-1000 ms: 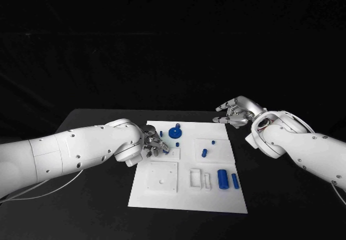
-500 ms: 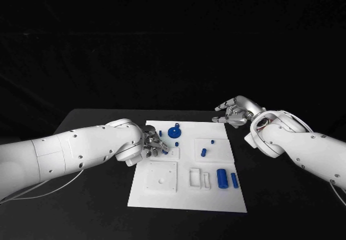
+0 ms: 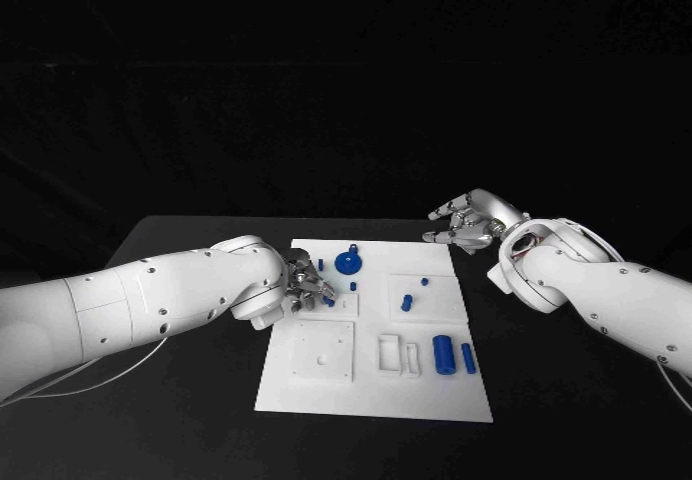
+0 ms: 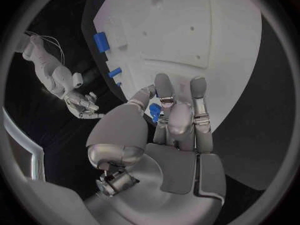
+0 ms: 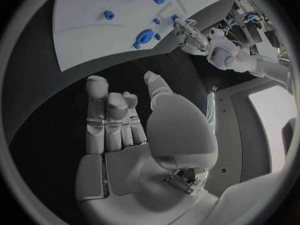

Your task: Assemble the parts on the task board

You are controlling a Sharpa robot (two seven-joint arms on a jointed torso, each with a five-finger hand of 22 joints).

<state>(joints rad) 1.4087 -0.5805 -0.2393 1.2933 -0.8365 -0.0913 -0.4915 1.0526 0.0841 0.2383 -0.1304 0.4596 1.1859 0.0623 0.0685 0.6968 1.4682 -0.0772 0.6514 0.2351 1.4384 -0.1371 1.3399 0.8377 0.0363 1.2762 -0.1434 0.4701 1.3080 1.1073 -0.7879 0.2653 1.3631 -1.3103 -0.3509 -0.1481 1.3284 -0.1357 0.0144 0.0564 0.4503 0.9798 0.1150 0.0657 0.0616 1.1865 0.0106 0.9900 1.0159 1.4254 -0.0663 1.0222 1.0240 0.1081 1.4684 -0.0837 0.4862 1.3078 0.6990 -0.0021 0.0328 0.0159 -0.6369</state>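
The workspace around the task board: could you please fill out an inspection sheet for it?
Surface: black table, task board in the middle.
Job's things: blue round part, two blue cylinders near the board's right edge, small blue pieces mid-board.
Clutter: nothing seen.
Hands: left robot hand over the board's left side, pinching a small blue part; right robot hand held off the board's far right corner, empty.
Cables: thin white cable under the left arm.
Surroundings: dark backdrop.

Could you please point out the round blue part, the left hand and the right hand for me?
round blue part [image 3: 349, 264]: head view, its disc.
left hand [image 3: 303, 284]: head view, its fingers.
right hand [image 3: 464, 226]: head view, its knuckles.
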